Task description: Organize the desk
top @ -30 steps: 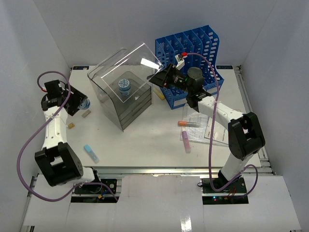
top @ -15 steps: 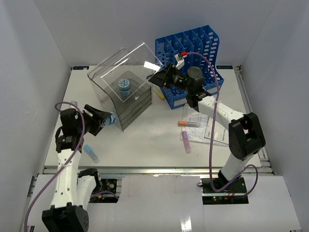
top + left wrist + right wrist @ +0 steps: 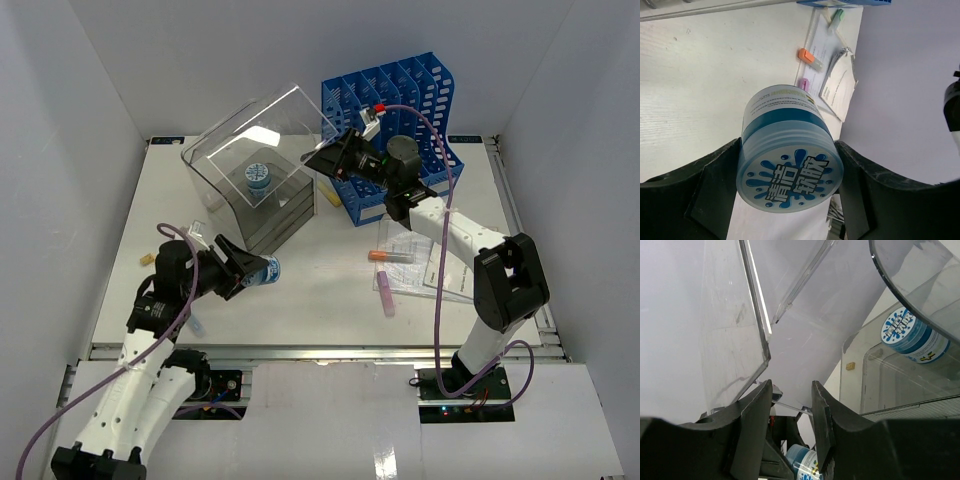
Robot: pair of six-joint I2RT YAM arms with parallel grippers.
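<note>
desk (image 3: 330, 290) lies white under both my arms, with walls on three sides. my left gripper (image 3: 250, 270) stands wide, clamped on a blue jar (image 3: 787, 170) held on its side over the near left part. my right gripper (image 3: 322, 160), half closed, props up a corner of the clear lid (image 3: 265, 130), tilted up over the drawer box (image 3: 250, 215).

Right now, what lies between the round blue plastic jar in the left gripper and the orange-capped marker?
Nothing: in the top view only bare white desk separates the round blue plastic jar from the orange-capped marker.
</note>
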